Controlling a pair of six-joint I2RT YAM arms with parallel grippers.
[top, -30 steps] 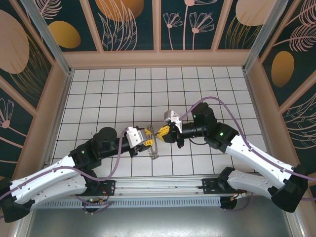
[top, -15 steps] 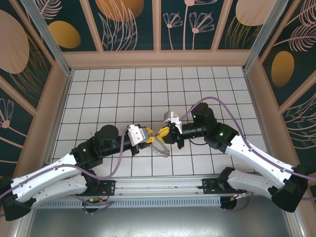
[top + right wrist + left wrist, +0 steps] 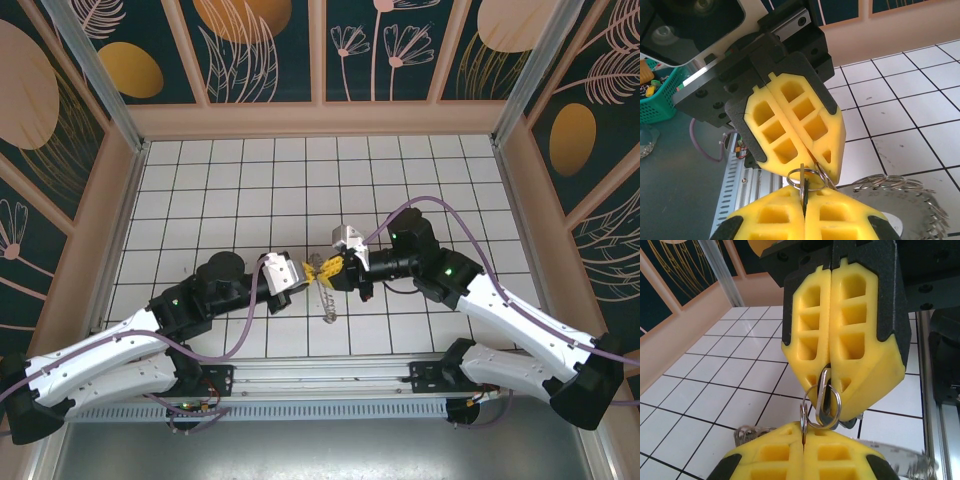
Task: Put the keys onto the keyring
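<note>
1. Two grippers meet tip to tip over the middle of the table (image 3: 250, 180), slightly closer to its near edge than its far one. The left gripper (image 3: 314, 270) reaches in from the left and the right gripper (image 3: 327, 269) from the right.
2. I read the left gripper as clenched. In its wrist view the yellow fingers (image 3: 765, 460) press flat together with a metal loop caught in their seam.
3. The right gripper is likewise clamped tight, with another loop pinched at its tip. The small metal loops (image 3: 821, 402) interlink in the narrow gap between the two tips.
4. The keyring (image 3: 328, 300) hangs from that pinch point and trails toward the near edge. I cannot tell whether its low end touches the tiles.
5. A thin dark-reddish sliver (image 3: 803, 436) sits in the left fingers' seam, too small for me to name.
6. For room, the far half of the table is bare tile, and the side walls (image 3: 110, 220) stand well apart from the tips.
7. The tight side is the near edge, where the rail (image 3: 330, 385) and both arm bases lie near the hanging ring.
</note>
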